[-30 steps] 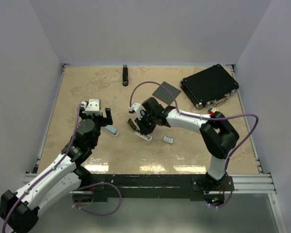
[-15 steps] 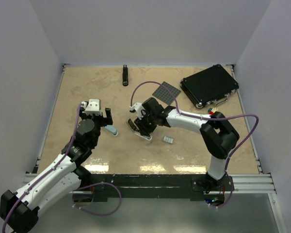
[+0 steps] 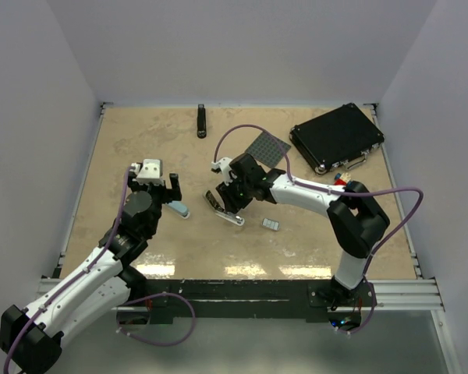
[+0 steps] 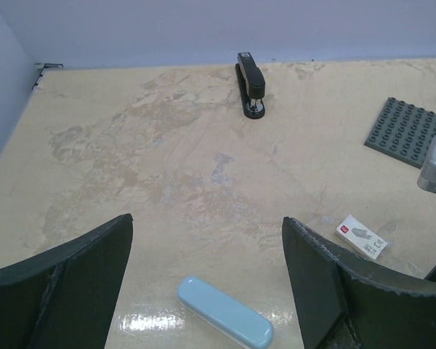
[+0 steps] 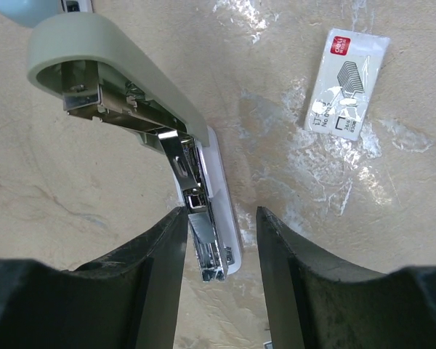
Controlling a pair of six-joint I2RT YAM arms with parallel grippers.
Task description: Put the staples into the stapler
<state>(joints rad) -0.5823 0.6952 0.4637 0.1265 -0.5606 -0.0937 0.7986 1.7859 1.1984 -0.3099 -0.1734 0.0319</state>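
The stapler (image 5: 131,73) lies open, lid tipped toward 11 o'clock; the right gripper (image 5: 219,218), fingers apart, straddles its metal channel; the staples (image 5: 346,83) sit at 1 o'clock; best pin the base squarely; the left gripper (image 4: 207,240) hangs spread, empty.

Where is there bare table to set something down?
Free: the far-left corner, left of black stapler; the near strip, robot-side of staple box. Crowded: centre, around open stapler and right gripper; far right holds baseplate and black case.
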